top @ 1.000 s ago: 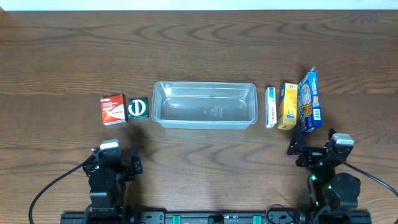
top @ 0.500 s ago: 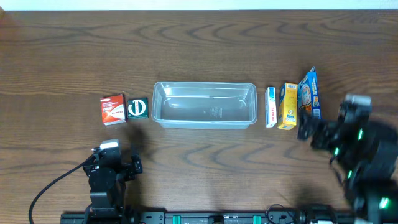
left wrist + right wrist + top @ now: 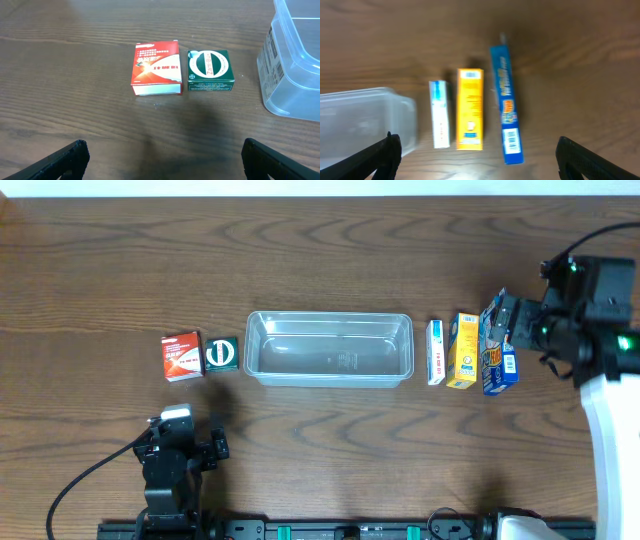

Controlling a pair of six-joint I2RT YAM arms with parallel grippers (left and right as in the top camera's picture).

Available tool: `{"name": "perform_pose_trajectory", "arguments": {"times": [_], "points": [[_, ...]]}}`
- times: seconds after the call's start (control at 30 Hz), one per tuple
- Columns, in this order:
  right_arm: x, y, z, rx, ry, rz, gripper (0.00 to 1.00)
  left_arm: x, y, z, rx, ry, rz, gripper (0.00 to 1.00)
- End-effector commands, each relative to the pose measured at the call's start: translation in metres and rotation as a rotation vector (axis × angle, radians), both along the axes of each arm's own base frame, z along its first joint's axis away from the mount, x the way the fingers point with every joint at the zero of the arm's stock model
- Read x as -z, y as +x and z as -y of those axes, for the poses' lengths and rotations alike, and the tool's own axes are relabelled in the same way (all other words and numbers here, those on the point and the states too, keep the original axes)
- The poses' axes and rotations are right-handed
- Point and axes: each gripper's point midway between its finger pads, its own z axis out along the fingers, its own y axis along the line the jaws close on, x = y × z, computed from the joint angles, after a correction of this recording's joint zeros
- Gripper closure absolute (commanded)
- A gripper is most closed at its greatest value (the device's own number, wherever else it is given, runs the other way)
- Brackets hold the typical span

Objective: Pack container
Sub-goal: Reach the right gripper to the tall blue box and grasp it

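Note:
The clear plastic container (image 3: pixel 330 316) lies empty at the table's middle. It also shows in the left wrist view (image 3: pixel 282 75) and the right wrist view (image 3: pixel 370 97). To its left are a red box (image 3: pixel 182 356) and a green box (image 3: pixel 222 354). To its right stand a white box (image 3: pixel 436 352), a yellow box (image 3: pixel 462 351) and a blue box (image 3: pixel 497 345). My left gripper (image 3: pixel 185 435) is open and empty near the front edge, short of the red box (image 3: pixel 156 68) and green box (image 3: pixel 210 71). My right gripper (image 3: pixel 512 320) is open, hovering above the blue box (image 3: pixel 506 105), beside the yellow (image 3: pixel 470 109) and white (image 3: pixel 439 114) boxes.
The wooden table (image 3: pixel 330 240) runs back to a pale strip along its far edge. The white body of the right arm (image 3: pixel 615 440) reaches along the right side of the overhead view.
My right arm has lifted from the front right and swung back over the blue box. The left arm, the boxes and the container have not moved.

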Motion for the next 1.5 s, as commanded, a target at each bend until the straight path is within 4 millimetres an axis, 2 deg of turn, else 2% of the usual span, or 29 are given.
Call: {"name": "perform_pose_trajectory", "arguments": {"times": [0.0, 0.2, 0.33, 0.53, 0.63, 0.77, 0.87, 1.03, 1.17, 1.37, 1.47], "points": [[0.025, 0.013, 0.016, 0.036, -0.052, -0.078, 0.04, 0.004, 0.000, -0.001, -0.010, -0.007, -0.002, 0.02], [0.066, 0.028, 0.030, 0.068, -0.121, -0.179, 0.03, 0.004, 0.000, -0.001, -0.010, -0.007, -0.002, 0.02], [0.092, 0.029, 0.030, 0.062, -0.113, -0.253, 0.18, 0.005, 0.000, -0.001, -0.010, -0.007, -0.002, 0.02], [0.132, 0.036, 0.033, 0.073, -0.110, -0.337, 0.28, 0.005, 0.000, -0.001, -0.010, -0.007, -0.002, 0.02], [0.148, 0.035, 0.033, 0.075, -0.104, -0.380, 0.44, 0.004, 0.000, -0.001, -0.010, -0.007, -0.002, 0.02], [0.154, 0.034, 0.034, 0.088, -0.099, -0.398, 0.71, 0.005, 0.000, -0.001, -0.010, -0.007, -0.002, 0.02], [0.152, 0.035, 0.034, 0.094, -0.098, -0.389, 0.82, 0.005, 0.000, -0.001, -0.010, -0.007, -0.002, 0.02], [0.143, 0.033, 0.034, 0.094, -0.099, -0.373, 0.92, 0.004, 0.000, -0.001, -0.010, -0.007, -0.002, 0.02], [0.119, 0.030, 0.032, 0.092, -0.101, -0.329, 0.96, 0.005, 0.000, -0.001, -0.010, -0.007, -0.002, 0.02], [0.050, 0.016, 0.015, 0.067, -0.105, -0.161, 0.97, 0.005, 0.000, -0.001, -0.010, -0.007, -0.002, 0.02], [0.007, 0.006, -0.013, -0.007, -0.062, -0.030, 0.99, 0.004, 0.000, -0.001, -0.010, -0.007, -0.002, 0.02]]}}
